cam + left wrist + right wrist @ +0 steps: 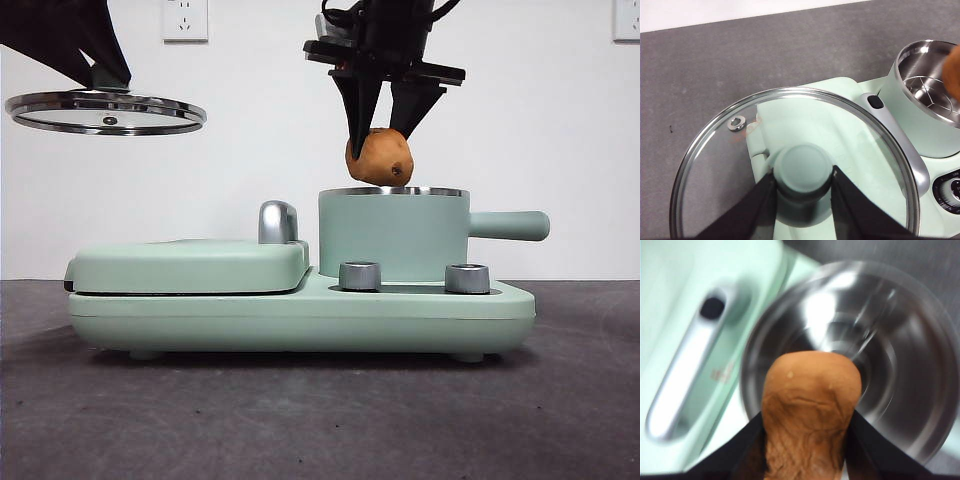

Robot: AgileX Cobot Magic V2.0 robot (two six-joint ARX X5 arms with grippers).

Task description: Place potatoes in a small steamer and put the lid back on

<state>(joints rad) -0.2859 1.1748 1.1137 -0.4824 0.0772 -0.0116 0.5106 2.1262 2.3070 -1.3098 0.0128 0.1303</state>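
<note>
My right gripper (383, 140) is shut on the orange-brown potato (380, 157) and holds it just above the open rim of the mint-green steamer (393, 232). In the right wrist view the potato (810, 400) sits between the jaws over the steel inside of the steamer (890, 365). My left gripper (100, 75) is shut on the knob of the glass lid (105, 111) and holds it level in the air, up at the left. In the left wrist view the jaws clamp the lid's knob (804, 167), with the steamer (927, 90) off to one side.
The steamer stands on a mint-green appliance base (300, 310) with two steel dials (360, 276). A flat green griddle cover (190, 265) with a steel handle (277, 222) lies left of the steamer, below the raised lid. The steamer's side handle (510, 225) points right.
</note>
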